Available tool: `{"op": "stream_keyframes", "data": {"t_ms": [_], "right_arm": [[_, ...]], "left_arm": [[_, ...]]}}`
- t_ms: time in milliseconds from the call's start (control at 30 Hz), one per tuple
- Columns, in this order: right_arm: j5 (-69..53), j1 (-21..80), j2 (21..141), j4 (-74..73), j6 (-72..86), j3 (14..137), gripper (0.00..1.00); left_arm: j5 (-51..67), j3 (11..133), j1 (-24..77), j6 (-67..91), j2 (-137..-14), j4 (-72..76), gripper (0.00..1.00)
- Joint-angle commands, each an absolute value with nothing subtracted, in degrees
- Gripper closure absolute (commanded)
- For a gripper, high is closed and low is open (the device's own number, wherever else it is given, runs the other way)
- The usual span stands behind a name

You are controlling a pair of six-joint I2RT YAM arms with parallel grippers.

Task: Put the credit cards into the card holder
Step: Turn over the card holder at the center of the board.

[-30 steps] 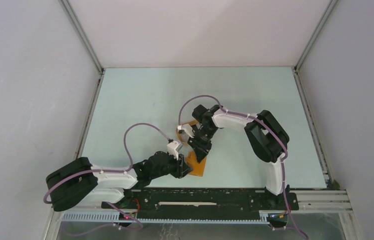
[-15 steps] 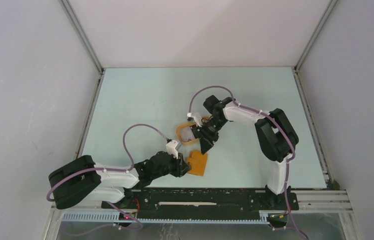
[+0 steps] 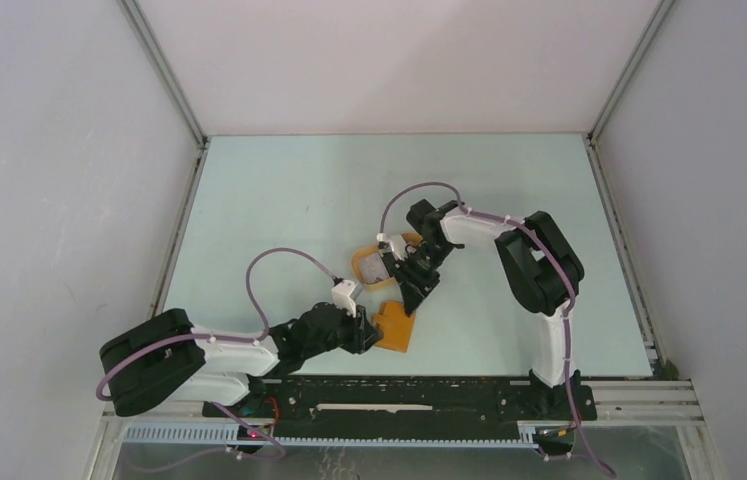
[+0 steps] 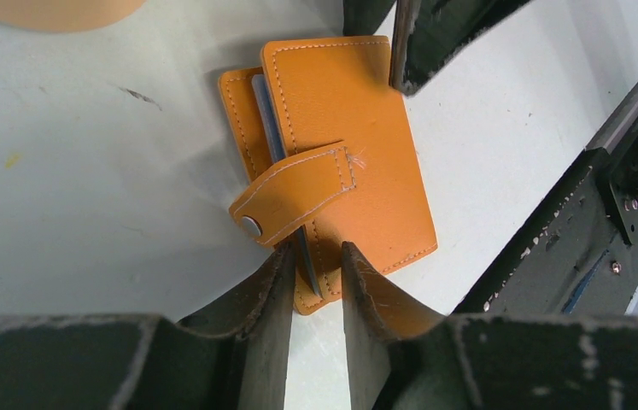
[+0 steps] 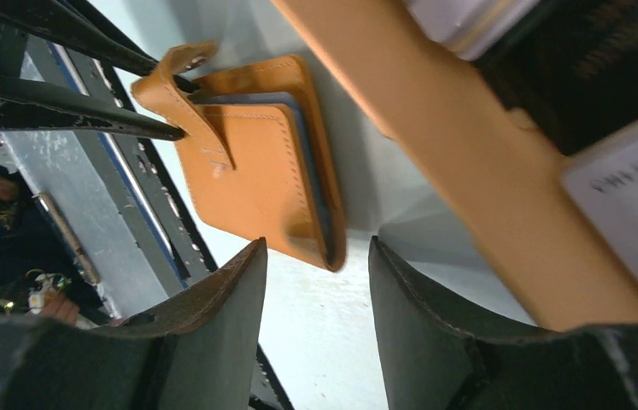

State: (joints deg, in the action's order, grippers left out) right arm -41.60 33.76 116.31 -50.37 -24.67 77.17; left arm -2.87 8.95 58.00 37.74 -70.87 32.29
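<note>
The orange-brown card holder lies near the table's front edge with its snap tab loose. A bluish credit card sits edge-on between its two flaps. My left gripper is shut on the holder's near corner, one finger on each side of the card's edge. My right gripper hangs open just behind the holder's far end, nothing between its fingers. More pale credit cards lie in the orange tray.
The oval orange tray stands right behind the holder, close beside my right gripper. The black front rail runs just in front of the holder. Both right fingers show at the top of the left wrist view.
My right gripper has let go, opened, and drawn back from over the card holder toward the tray, uncovering the tray. The left gripper has stayed on the holder.
</note>
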Motion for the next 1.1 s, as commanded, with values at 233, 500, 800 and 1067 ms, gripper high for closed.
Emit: {"op": "stream_keyframes", "data": {"t_ms": [233, 500, 800, 1067], "right_arm": [[-41.59, 38.31, 118.57, -49.82, -23.44, 77.35, 0.59], [-45.7, 37.11, 116.18, -51.75, -27.36, 77.94, 0.96], [-48.56, 37.38, 110.6, -53.72, -36.87, 77.09, 1.0], [-49.05, 37.79, 101.3, -53.44, -46.76, 72.36, 1.0]], "left_arm": [[-3.96, 7.11, 57.9, 38.67, -71.89, 30.65, 0.68], [-3.03, 5.76, 57.8, 37.68, -62.26, 27.89, 0.59], [-8.7, 0.5, 57.55, 32.24, -26.8, 12.22, 0.1], [-5.49, -7.25, 57.17, 32.73, 0.62, 4.15, 0.0]]}}
